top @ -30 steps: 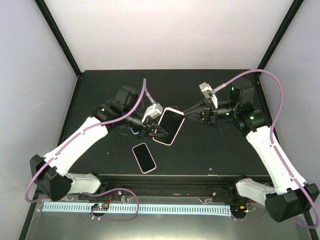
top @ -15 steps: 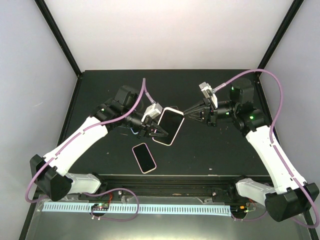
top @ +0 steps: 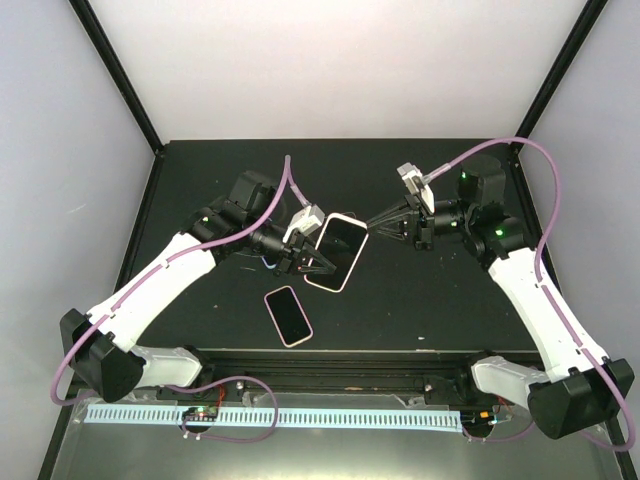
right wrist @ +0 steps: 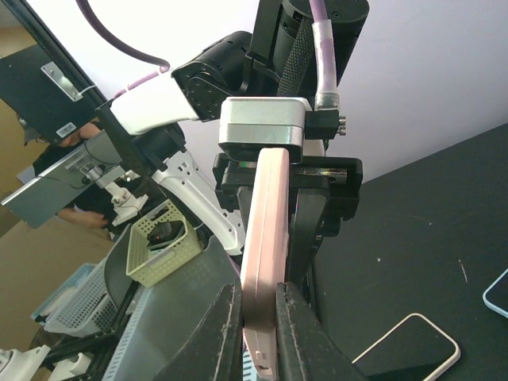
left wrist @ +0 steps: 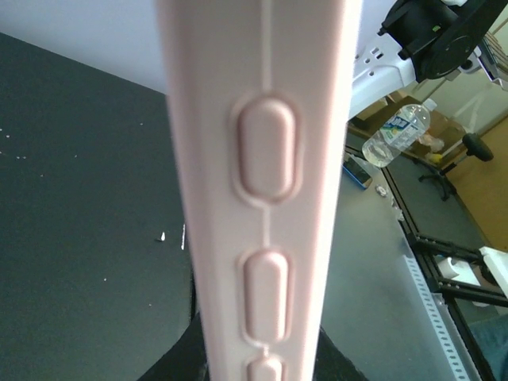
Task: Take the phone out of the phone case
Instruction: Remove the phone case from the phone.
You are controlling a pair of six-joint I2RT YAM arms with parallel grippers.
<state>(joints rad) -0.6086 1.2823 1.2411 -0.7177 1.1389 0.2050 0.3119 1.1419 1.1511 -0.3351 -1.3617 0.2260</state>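
The phone case [top: 322,283] is pale pink, and the phone's black screen [top: 340,250] shows inside it. Both are held tilted above the black table [top: 420,300]. My left gripper [top: 308,262] is shut on the case's lower left edge. In the left wrist view the case's side with raised buttons [left wrist: 266,147] fills the middle, and the dark fingers [left wrist: 163,367] are mostly hidden behind it. My right gripper [top: 368,228] is shut on the case's upper right corner. Its two fingers pinch the pink edge [right wrist: 266,238] from both sides at the right gripper [right wrist: 258,317].
A second black-screened phone with a pale rim [top: 288,315] lies flat on the table near the front, also visible as a phone [right wrist: 405,345] in the right wrist view. A green perforated basket [right wrist: 163,242] and a water bottle [left wrist: 394,131] sit off the table.
My right gripper's fingers have closed onto the corner of the case. The left gripper and the case have barely moved.
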